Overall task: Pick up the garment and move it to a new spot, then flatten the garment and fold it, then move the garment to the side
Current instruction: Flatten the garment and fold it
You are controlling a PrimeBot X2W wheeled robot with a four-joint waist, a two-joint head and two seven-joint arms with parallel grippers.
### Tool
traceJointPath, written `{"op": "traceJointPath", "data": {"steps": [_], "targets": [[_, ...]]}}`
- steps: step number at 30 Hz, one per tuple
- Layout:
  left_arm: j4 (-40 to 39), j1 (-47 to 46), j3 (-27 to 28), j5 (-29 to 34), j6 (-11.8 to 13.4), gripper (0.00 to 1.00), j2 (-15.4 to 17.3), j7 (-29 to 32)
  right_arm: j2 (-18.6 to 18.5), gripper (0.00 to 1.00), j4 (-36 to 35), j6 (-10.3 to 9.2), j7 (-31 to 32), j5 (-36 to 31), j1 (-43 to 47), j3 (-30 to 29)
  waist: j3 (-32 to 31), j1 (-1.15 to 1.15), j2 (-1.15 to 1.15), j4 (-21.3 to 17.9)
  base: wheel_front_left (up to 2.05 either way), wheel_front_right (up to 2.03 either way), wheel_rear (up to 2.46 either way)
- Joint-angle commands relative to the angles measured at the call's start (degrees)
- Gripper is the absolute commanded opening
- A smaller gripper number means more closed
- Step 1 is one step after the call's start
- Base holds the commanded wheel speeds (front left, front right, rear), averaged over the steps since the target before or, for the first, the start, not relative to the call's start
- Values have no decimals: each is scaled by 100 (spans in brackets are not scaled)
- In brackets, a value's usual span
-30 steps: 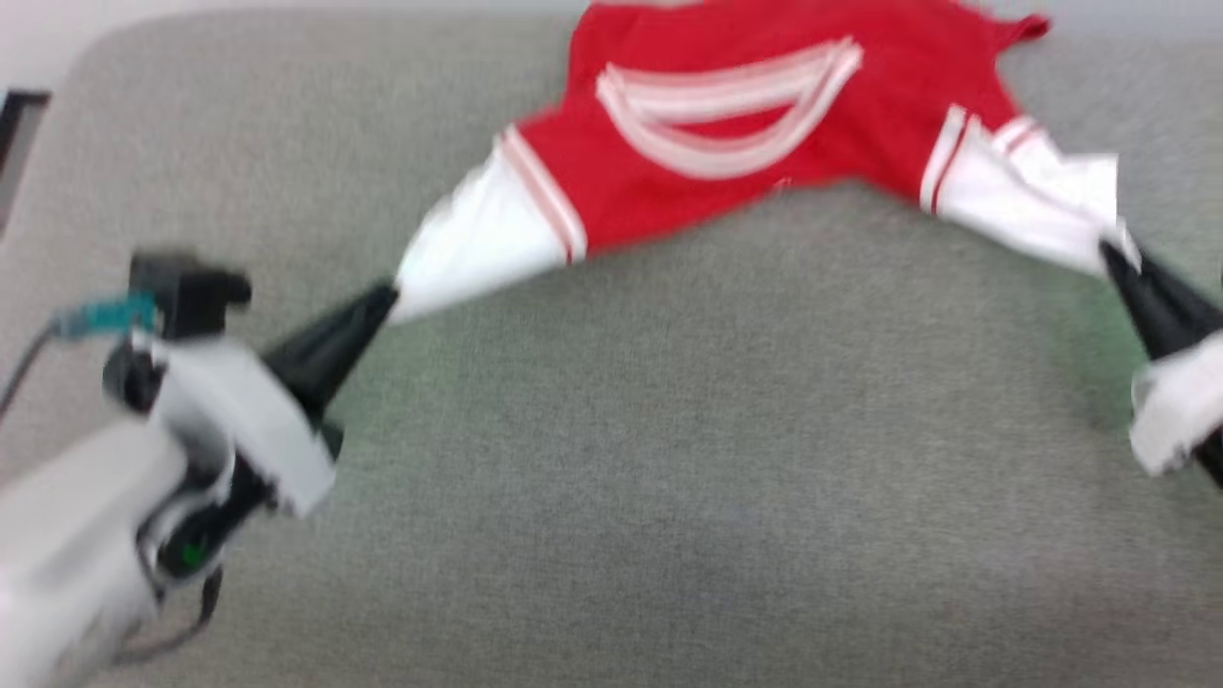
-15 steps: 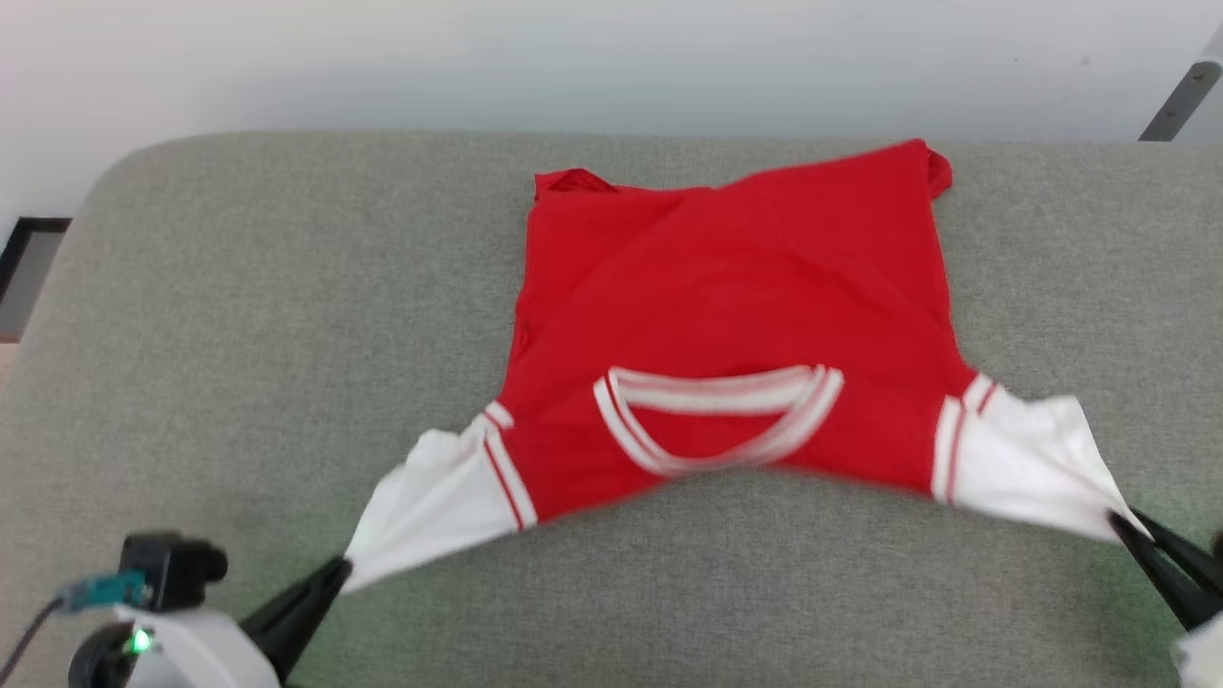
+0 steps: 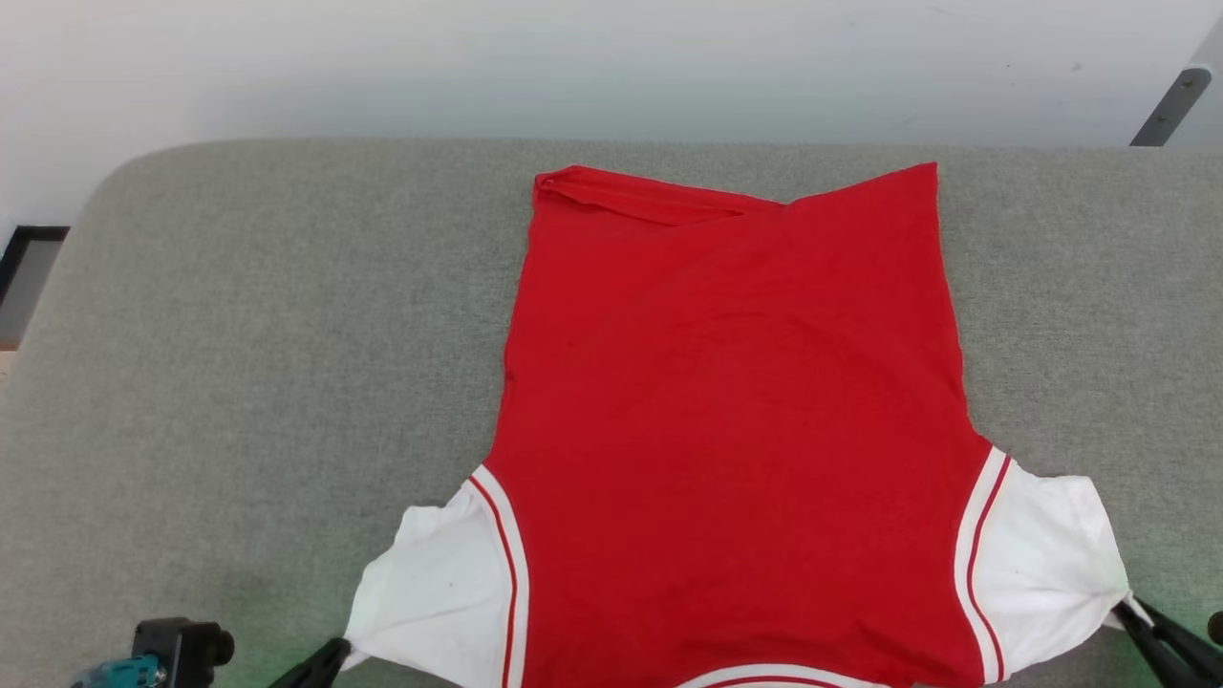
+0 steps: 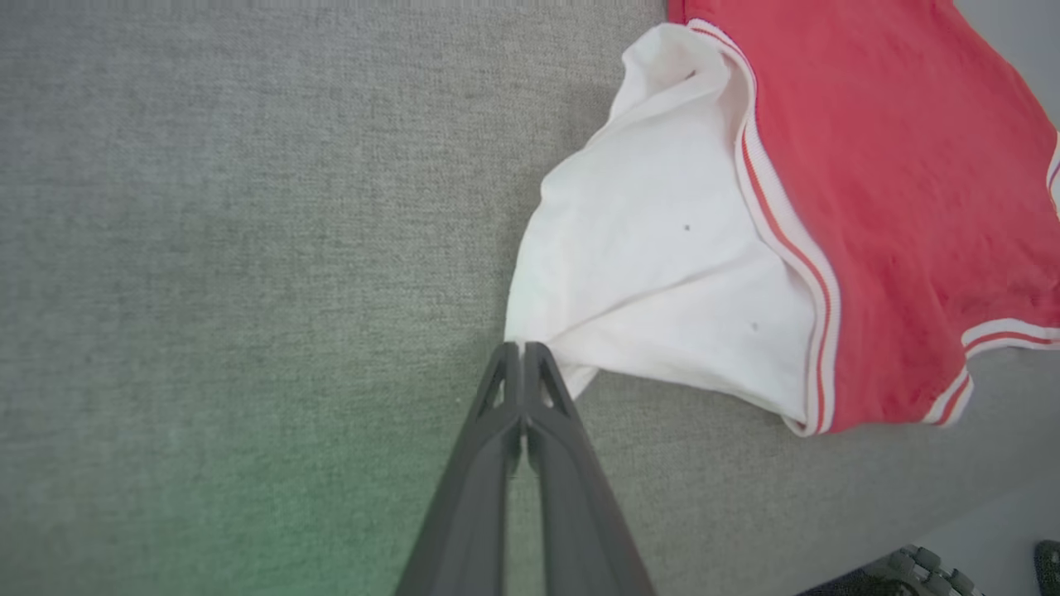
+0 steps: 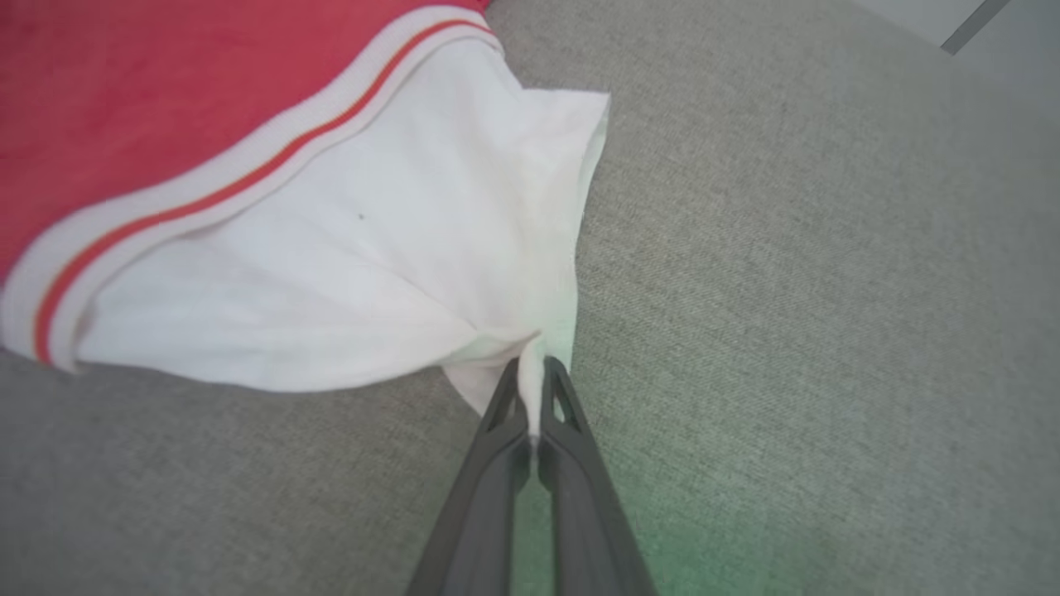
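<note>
Lying flat, plain side up, on the woven grey padded bench (image 3: pixel 239 382), the garment (image 3: pixel 726 430) is smooth red jersey with striped trim. Left jaws are pinched shut on its white left sleeve (image 4: pixel 662 248), right jaws on its right sleeve (image 5: pixel 331 248). Wrist views show the gathered cuffs; the head view shows the folded far hem (image 3: pixel 631 196)

both grippers pinched shut, low and wide apart

the left gripper (image 3: pixel 334 655) pokes in at the lower left of the head view, its dark fingers (image 4: pixel 489 447) pressed together on a sleeve tip of the garment (image 3: pixel 726 430). the right gripper (image 3: pixel 1126 610) enters at the lower right, its fingers (image 5: pixel 567 463) slanting inward and clamped on the other sleeve tip.
</note>
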Motion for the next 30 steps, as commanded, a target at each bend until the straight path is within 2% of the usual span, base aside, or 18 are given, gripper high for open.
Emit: {"op": "traceJointPath", "data": {"steps": [1, 11, 12, 13, 14, 15, 16, 17, 18, 19, 25, 30], "targets": [[43, 59, 52, 77, -47, 0, -52, 5, 64, 0, -61, -6, 65, 107, 112, 14, -8, 0, 0, 5, 0, 0, 0], [125, 143, 149, 187, -77, 0, -258, 5, -31, 0, -237, -6, 818, 676, 169, 212, 5, 0, 0, 22, 0, 0, 0], [119, 137, 153, 193, -90, 0, -280, 5, -26, 7, -223, -6, 926, 749, 149, 230, 12, 0, 0, 26, 0, 0, 0], [115, 126, 162, 200, -94, 0, -298, 5, -16, 20, -254, -6, 1016, 813, 128, 285, 18, 0, 0, 31, 0, 0, 0], [118, 114, 165, 219, -92, 0, -304, 4, -9, 26, -300, -1, 1095, 901, 94, 332, 24, 0, 0, 34, 0, 0, 0], [125, 102, 163, 228, -88, 0, -318, 4, -21, 27, -326, -1, 1195, 995, 64, 377, 29, 0, 0, 37, 0, 0, 0], [119, 90, 172, 224, -99, 0, -344, 4, -39, 33, -349, -1, 1300, 1066, 56, 415, 34, 0, 0, 40, 0, 0, 0], [114, 85, 175, 228, -104, 0, -362, 4, -56, 47, -400, 0, 1402, 1129, 37, 465, 39, 0, 0, 41, 0, 0, 0], [111, 85, 178, 241, -102, 0, -371, 4, -75, 87, -430, 0, 1497, 1219, 11, 475, 43, 0, 0, 41, 0, 0, 0], [108, 85, 181, 253, -96, 0, -380, 4, -111, 100, -437, 0, 1631, 1310, -8, 476, 46, 0, 0, 43, 0, 0, 0], [75, 115, 204, 276, -91, 0, -476, 4, -439, 100, -819, -11, 2219, 1813, -84, 397, 80, 0, 0, 65, 0, 0, 0], [34, 87, 242, 338, -102, 0, -557, 4, -703, 100, -1473, -6, 2613, 2302, -173, -47, 161, 0, 0, 91, 0, 0, 0]]}}
